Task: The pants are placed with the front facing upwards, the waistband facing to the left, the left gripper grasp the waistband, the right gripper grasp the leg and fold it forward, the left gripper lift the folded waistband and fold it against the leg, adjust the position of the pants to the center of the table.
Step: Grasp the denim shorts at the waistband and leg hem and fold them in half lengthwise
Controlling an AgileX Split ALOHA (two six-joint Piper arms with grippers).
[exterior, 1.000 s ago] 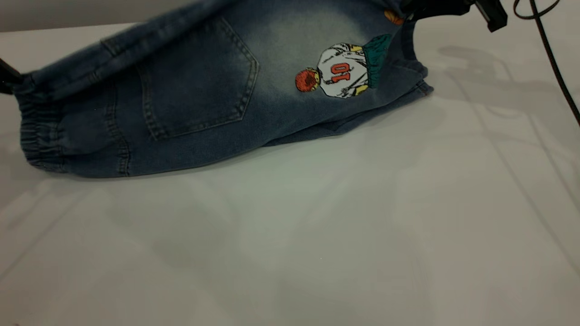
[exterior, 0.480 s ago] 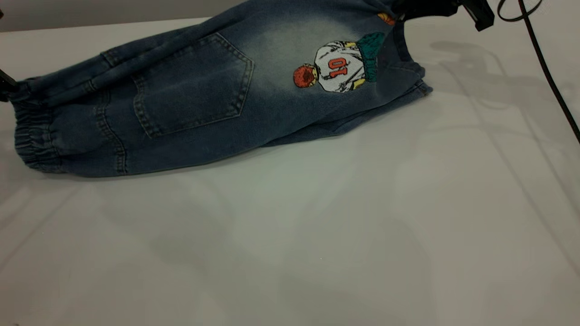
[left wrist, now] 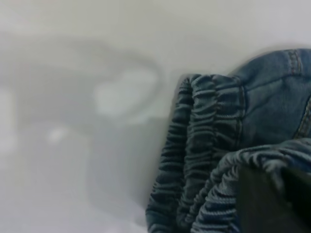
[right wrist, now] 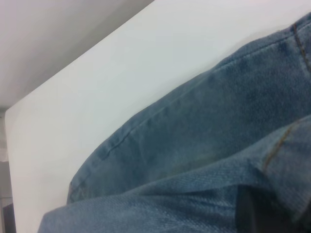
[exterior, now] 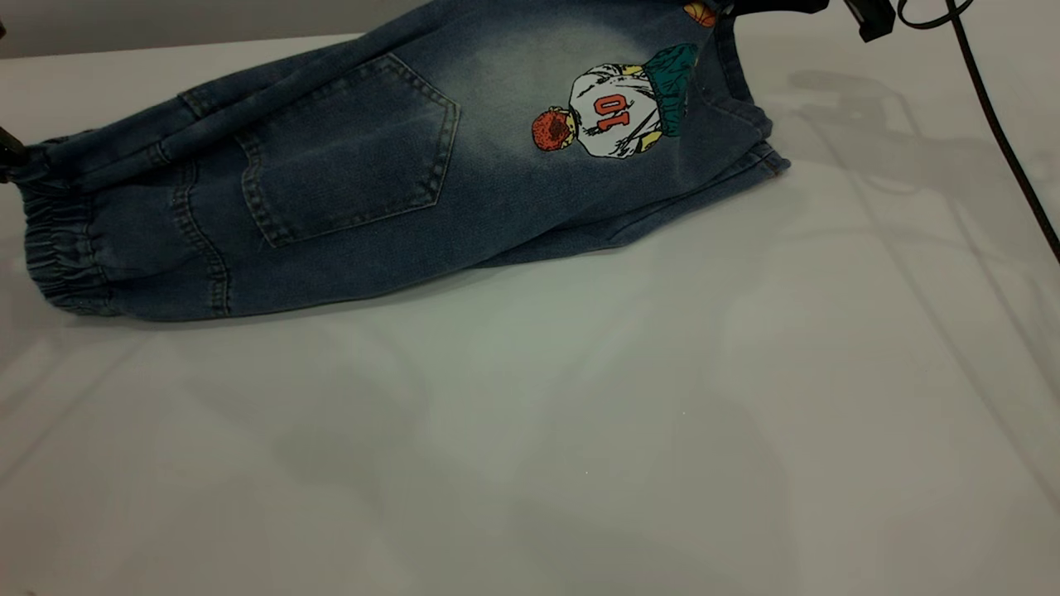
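Pants (exterior: pixel 348 182) along table (exterior: pixel 580 430) far edge, left gripper (left wrist: pixel 272 204) clamping waistband (left wrist: pixel 204 145), right gripper (exterior: pixel 787 7) clamping leg (exterior: pixel 712 124)

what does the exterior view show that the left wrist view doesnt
Only the exterior view shows the patch pocket, the number-10 player print, the leg held up by the right gripper and its black cable. Only the left wrist view shows the waistband puckers up close, pinched by the left gripper. Both show the pants on the table.
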